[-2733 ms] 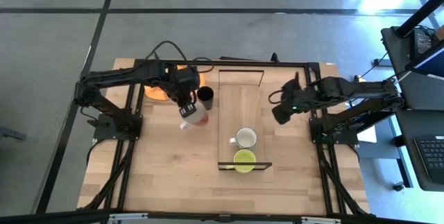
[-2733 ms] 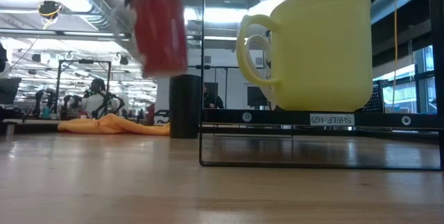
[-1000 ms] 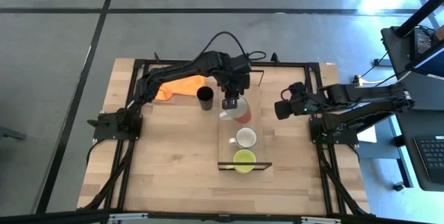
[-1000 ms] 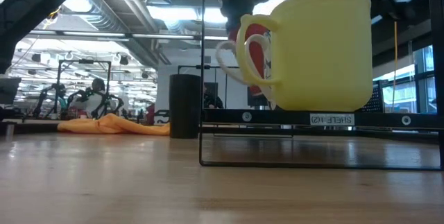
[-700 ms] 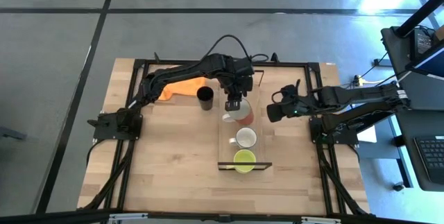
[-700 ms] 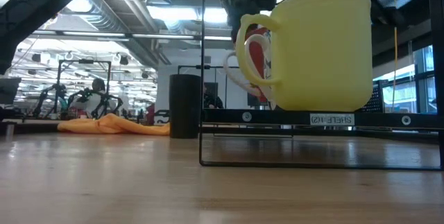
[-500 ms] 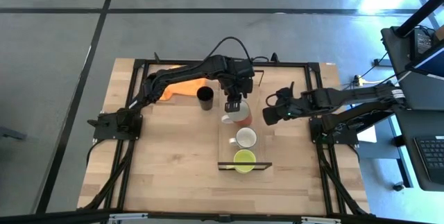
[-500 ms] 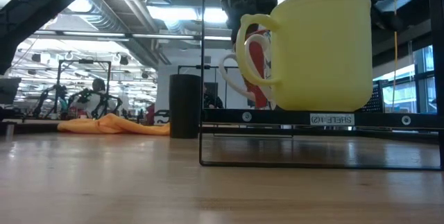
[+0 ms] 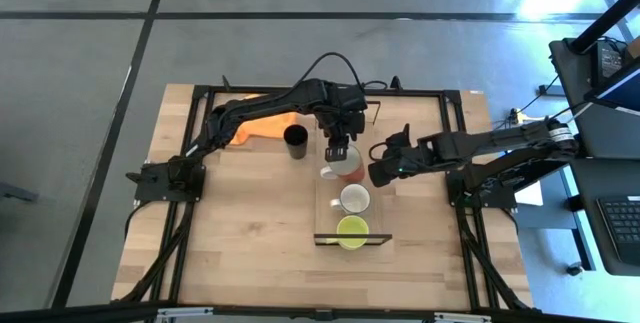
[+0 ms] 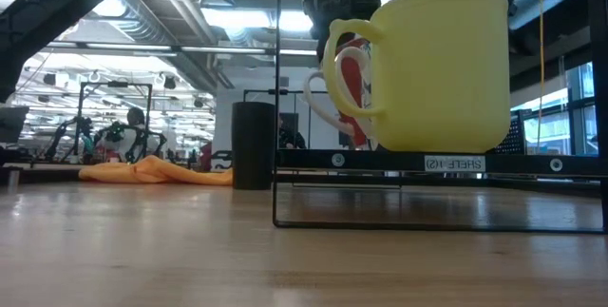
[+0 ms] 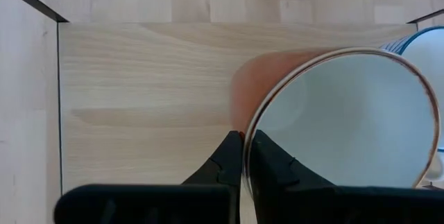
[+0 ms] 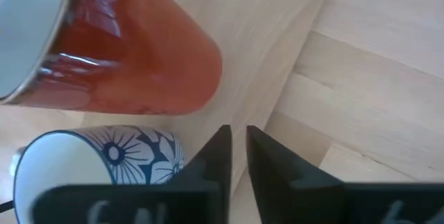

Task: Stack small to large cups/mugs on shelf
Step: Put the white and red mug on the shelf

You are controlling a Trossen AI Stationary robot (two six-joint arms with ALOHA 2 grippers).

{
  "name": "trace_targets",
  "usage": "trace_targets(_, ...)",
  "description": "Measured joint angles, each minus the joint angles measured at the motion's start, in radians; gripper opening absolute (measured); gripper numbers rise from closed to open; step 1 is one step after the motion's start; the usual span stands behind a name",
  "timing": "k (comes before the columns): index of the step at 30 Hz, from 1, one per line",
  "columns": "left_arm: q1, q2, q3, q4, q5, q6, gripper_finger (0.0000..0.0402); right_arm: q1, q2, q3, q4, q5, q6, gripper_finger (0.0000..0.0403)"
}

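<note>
My left gripper [image 9: 338,151] is shut on the reddish-brown mug [image 9: 346,169], white inside, over the middle of the light-wood shelf [image 9: 348,128]. Just nearer on the shelf stand a white mug [image 9: 354,199] with blue flowers [image 12: 111,156] and then the yellow-green mug [image 9: 351,231]. The black cup [image 9: 295,142] stands on the table left of the shelf. My right gripper [image 9: 378,173] is shut and empty at the shelf's right edge, close beside the reddish-brown mug [image 12: 139,50]. My left gripper pinches the reddish-brown mug's rim [image 11: 244,132], one finger inside the mug and one outside against its wall. The fingers come from above, pointing down. The mug hangs tilted, its base low over the shelf board; whether the base touches the board I cannot tell.
An orange cloth [image 9: 258,123] lies at the table's far left, behind the black cup. The shelf's far half is bare wood. Dark frame rails run round the tabletop [image 9: 230,243].
My left gripper has carried the reddish-brown mug toward the table's right, over the shelf, closer to the white mug. My right gripper has gone toward the table's left, up to the shelf's right edge beside the mug.
</note>
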Motion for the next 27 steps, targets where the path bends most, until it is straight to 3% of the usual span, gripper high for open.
trace_targets(4,0.000,0.000,0.000,0.000,0.000,-0.002,0.0006,0.000,0.003,0.000,0.001,0.000,0.000,0.0008)
trace_targets(15,-0.002,0.000,0.000,-0.001,0.000,-0.005,0.0006,-0.001,0.026,0.000,0.102,0.001,-0.019,0.0003)
trace_targets(27,-0.002,0.000,0.000,-0.003,0.000,-0.011,0.0007,-0.002,0.101,0.000,0.100,0.002,-0.020,0.0003)
